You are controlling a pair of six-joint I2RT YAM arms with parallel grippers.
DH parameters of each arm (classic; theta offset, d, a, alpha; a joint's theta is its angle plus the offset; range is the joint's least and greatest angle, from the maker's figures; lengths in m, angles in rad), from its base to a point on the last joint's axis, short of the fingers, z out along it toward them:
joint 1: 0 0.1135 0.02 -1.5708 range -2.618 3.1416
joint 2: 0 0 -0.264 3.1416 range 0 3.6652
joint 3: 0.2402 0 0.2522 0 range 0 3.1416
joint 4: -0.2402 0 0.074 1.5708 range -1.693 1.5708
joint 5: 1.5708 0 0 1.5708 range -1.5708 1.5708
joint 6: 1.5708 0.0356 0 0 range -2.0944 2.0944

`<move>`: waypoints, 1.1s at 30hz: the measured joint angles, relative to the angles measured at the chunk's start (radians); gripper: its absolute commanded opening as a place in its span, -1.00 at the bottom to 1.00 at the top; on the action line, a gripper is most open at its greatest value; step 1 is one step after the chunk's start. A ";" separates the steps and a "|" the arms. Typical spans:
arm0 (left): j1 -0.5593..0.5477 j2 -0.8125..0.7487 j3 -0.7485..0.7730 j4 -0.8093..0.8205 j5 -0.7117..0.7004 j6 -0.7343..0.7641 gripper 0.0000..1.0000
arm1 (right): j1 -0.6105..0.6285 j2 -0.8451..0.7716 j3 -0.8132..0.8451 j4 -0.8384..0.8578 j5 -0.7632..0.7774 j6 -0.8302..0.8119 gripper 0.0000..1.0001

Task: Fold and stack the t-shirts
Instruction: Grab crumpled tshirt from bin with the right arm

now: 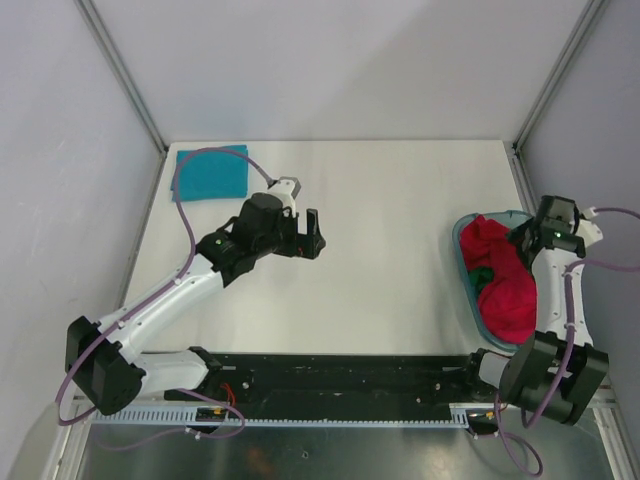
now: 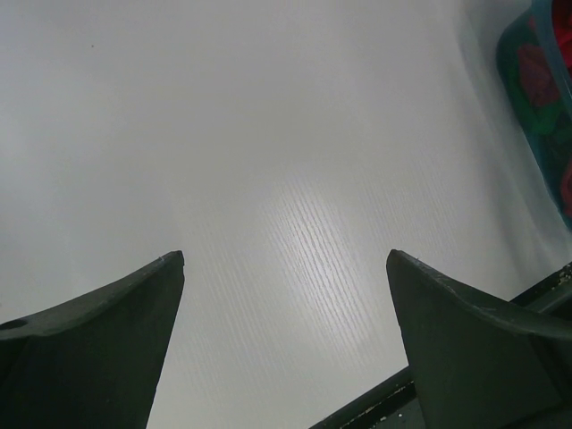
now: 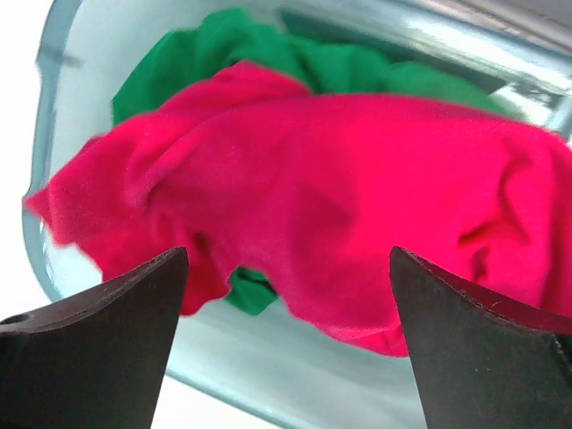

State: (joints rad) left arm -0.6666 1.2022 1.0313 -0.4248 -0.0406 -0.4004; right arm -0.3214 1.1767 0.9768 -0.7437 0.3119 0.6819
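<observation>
Here, a folded teal-blue cloth t-shirt (image 1: pixel 211 172) lies in the tabletop's (image 1: pixel 400 180) far-left corner, the left gripper (image 1: pixel 316 234) spread mid-table. At the right edge the right gripper (image 3: pixel 286 259), jaws wide, hovers above a crumpled crimson-red cloth t-shirt (image 3: pixel 357 179) heaped on a bright green one (image 3: pixel 223 45) in a see-through plastic tub (image 3: pixel 295 375); best pinch red alone.

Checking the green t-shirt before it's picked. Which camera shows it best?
Right wrist: the green t-shirt shows close up, partly under the red t-shirt. Top external shows only a green sliver; left wrist shows just the tub edge.
</observation>
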 measured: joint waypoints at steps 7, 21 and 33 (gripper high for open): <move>0.006 0.000 -0.005 -0.002 0.033 -0.002 0.99 | -0.149 0.001 -0.011 0.007 0.046 0.026 0.99; 0.015 0.013 -0.005 -0.003 0.072 -0.002 0.99 | -0.148 0.023 -0.156 0.151 0.020 0.022 0.52; 0.015 0.021 -0.005 -0.003 0.071 -0.002 0.99 | -0.104 -0.027 -0.160 0.163 0.032 -0.047 -1.00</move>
State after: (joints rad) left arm -0.6518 1.2236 1.0267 -0.4278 0.0307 -0.4023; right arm -0.4255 1.1496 0.8169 -0.5808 0.3435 0.6346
